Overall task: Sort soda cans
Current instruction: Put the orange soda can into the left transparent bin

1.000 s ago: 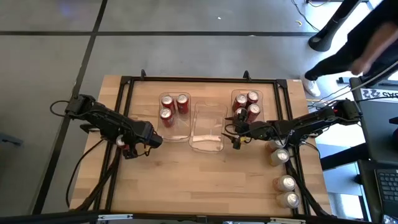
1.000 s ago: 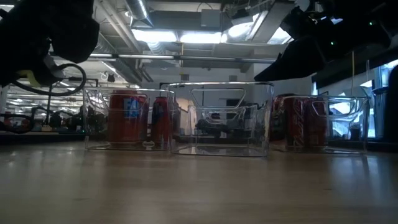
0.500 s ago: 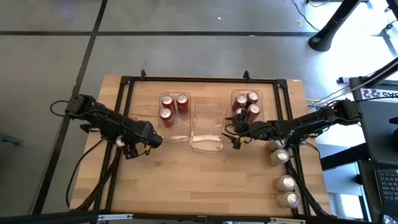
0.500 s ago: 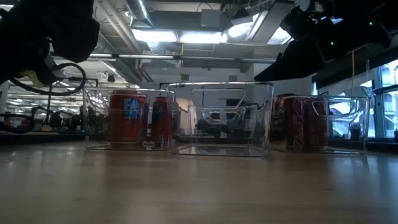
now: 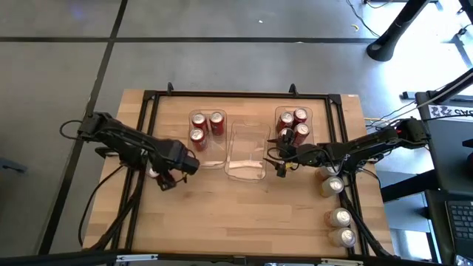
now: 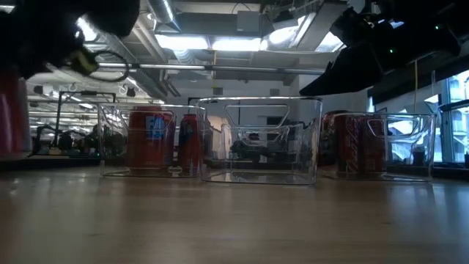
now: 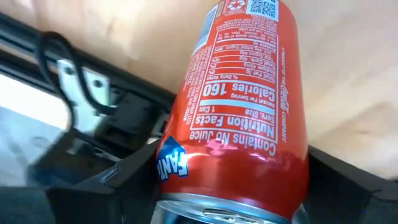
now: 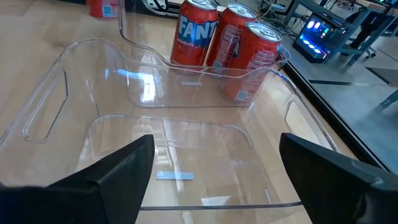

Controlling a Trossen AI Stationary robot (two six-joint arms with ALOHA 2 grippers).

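Observation:
My left gripper [image 5: 164,177] is shut on a red soda can [image 5: 153,172], left of the left clear bin [image 5: 208,157]. The low view shows this can [image 6: 11,110] at the far left, above the table top. That bin holds three red cans [image 5: 206,125]. The right bin [image 5: 293,111] holds several red cans [image 5: 293,125]. My right gripper [image 5: 279,168] hangs open over the right end of the middle bin [image 5: 246,151], which holds no cans [image 8: 186,155]. Four pale cans [image 5: 340,217] stand by the table's right edge. My left gripper pinches the red can [image 7: 242,124] between its two fingers [image 7: 106,186], one on either side of the body near the silver top end [image 7: 230,214]. The can is lifted clear of the table and looks roughly upright in the low view.
A black frame [image 5: 236,94] runs around the work area. The three bins stand in a row along the far half. Bare wood [image 5: 236,214] lies on the near half. The right arm [image 5: 355,151] stretches in from the table's right edge, above a pale can [image 5: 332,185].
My left gripper has carried the red can toward the table's right, closer to the left bin. The can has come into the low view at its far left. My right gripper has kept still. A person beyond the far right corner has walked out of view.

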